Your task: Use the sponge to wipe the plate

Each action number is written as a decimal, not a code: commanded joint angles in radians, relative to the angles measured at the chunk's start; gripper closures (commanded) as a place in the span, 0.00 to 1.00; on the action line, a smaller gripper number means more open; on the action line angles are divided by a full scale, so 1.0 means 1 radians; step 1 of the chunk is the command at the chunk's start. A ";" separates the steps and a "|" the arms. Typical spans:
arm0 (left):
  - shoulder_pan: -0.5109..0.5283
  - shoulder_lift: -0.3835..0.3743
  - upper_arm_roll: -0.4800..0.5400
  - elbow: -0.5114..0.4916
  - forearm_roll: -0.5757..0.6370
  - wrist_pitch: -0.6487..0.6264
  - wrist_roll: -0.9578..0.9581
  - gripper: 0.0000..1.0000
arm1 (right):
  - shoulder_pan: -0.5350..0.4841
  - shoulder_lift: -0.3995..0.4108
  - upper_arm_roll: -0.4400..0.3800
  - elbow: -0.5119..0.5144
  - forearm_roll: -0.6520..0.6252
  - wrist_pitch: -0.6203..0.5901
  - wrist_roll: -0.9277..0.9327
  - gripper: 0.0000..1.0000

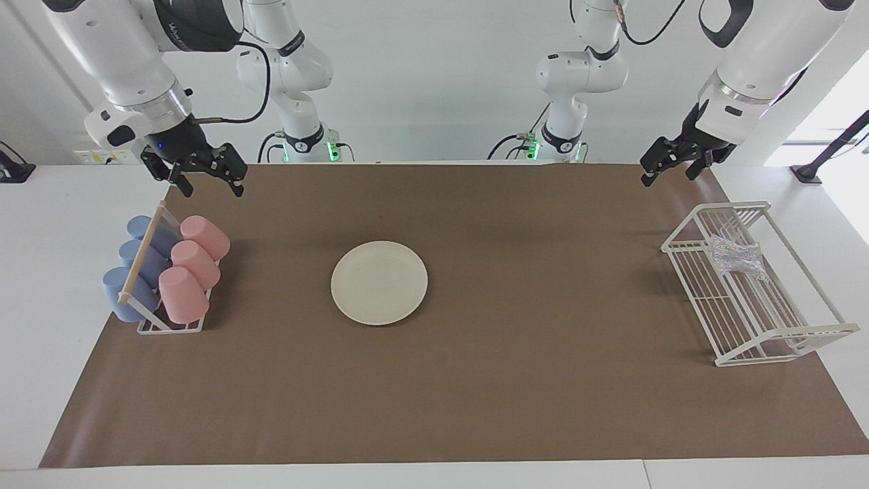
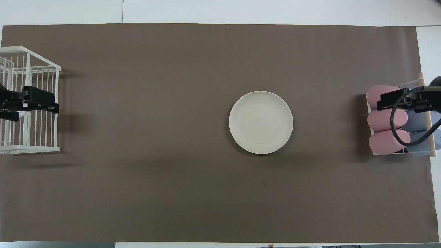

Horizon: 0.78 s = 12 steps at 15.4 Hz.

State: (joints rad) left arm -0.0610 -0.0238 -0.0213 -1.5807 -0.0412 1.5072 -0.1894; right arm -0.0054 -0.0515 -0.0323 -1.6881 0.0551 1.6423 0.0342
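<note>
Brown mat [image 1: 475, 380] spread over a white table [image 1: 41, 285], reaching nearly to the table's edges, white strips left bare at both ends. White wall [image 1: 434, 81] at the robots' end of the room.

Cream plate [image 1: 379, 282] flat near the middle of the mat, slightly toward the right arm's end, bare on top, open mat all round it. Silvery sponge [image 1: 736, 257] lying inside the white wire rack [image 1: 760, 319] at the left arm's end, in the part of the rack nearer the robots. Well apart from the plate, with a broad stretch of bare mat between.

At the right arm's end, a cup holder [image 1: 166, 324] with a wooden rod [image 1: 125, 292], packed with three pink cups [image 1: 183, 293] and blue cups lying tilted on their sides.

Left gripper [image 1: 672, 166] raised over the rack's middle, fingers apart, gripping nothing. Right gripper [image 1: 204, 178] raised over the cup holder's middle, fingers likewise apart and gripping nothing. Both arms waiting.

Widest room for moving: the mat's middle and the whole strip farthest from the robots. Tightest: the two ends, close by the rack and the cup holder.
</note>
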 commanded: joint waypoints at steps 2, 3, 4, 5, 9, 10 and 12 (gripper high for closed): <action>0.001 -0.041 0.003 -0.051 -0.011 0.024 -0.008 0.00 | -0.002 -0.005 0.003 0.007 -0.018 -0.021 -0.020 0.00; 0.004 -0.041 0.001 -0.051 -0.011 0.025 -0.008 0.00 | -0.002 -0.005 0.005 0.007 -0.017 -0.021 -0.020 0.00; 0.006 -0.041 0.003 -0.051 -0.011 0.028 -0.008 0.00 | -0.002 -0.005 0.005 0.007 -0.018 -0.021 -0.022 0.00; 0.006 -0.041 0.001 -0.051 -0.011 0.028 -0.012 0.00 | -0.002 -0.005 0.005 0.007 -0.017 -0.022 -0.022 0.00; 0.007 -0.042 0.003 -0.054 -0.012 0.028 -0.010 0.00 | -0.002 -0.007 0.006 0.007 -0.008 -0.019 -0.011 0.00; 0.007 -0.042 0.004 -0.059 -0.011 0.027 -0.010 0.00 | -0.002 -0.007 0.009 0.007 -0.006 -0.018 -0.010 0.00; 0.000 -0.045 0.006 -0.065 -0.003 0.021 -0.010 0.00 | -0.002 -0.005 0.011 0.007 -0.004 -0.009 -0.004 0.00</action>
State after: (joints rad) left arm -0.0606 -0.0314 -0.0178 -1.5963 -0.0412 1.5110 -0.1928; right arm -0.0053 -0.0515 -0.0286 -1.6878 0.0550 1.6423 0.0342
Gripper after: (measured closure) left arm 0.000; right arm 0.000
